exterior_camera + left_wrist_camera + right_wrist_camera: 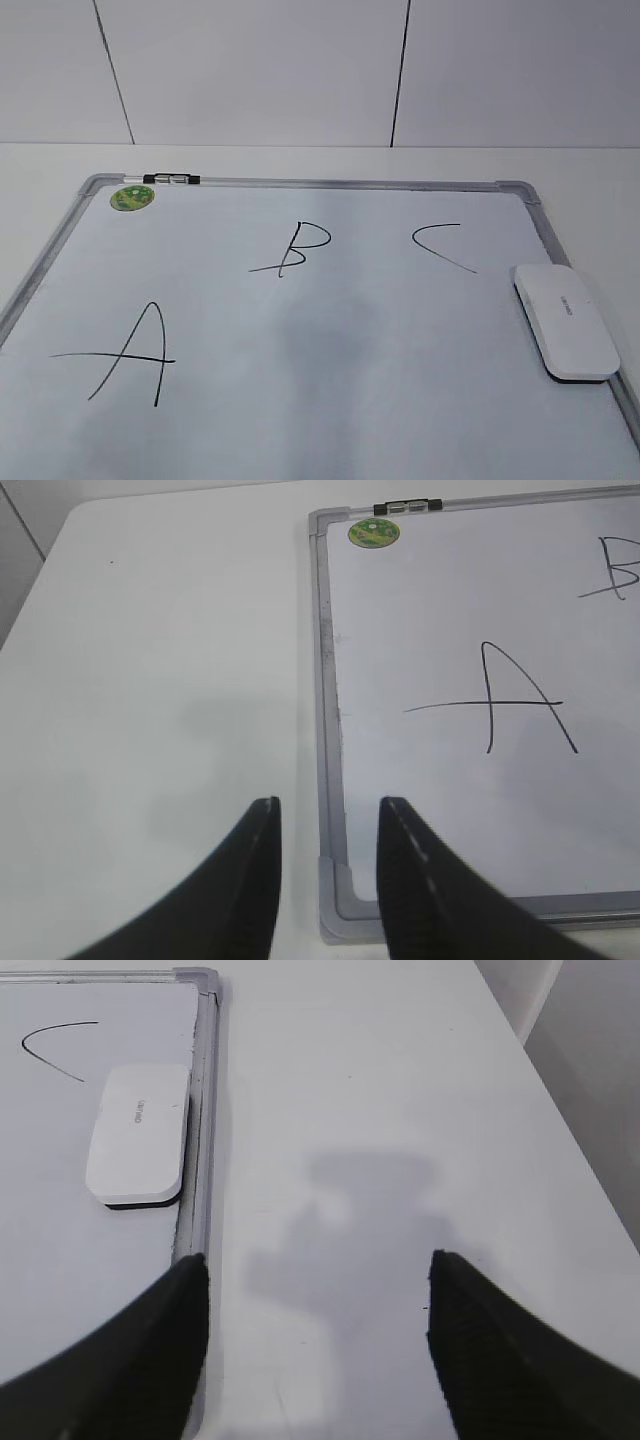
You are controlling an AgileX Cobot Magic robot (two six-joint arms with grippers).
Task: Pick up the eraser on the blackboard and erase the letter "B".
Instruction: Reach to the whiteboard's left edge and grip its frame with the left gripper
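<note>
Eraser (565, 320) sits flat on the blackboard (350, 400), tight against its right frame rail, right of the "C" (445, 246) and well right of the letter "B" (300, 248). Looks light, rigid, smooth plastic, likely slippery; pinch across the short sides, mid-length. Right gripper (318, 1290) spread wide, empty, off the board's right edge. Left gripper (328, 815) slightly parted, empty, over the board's near-left corner.
</note>
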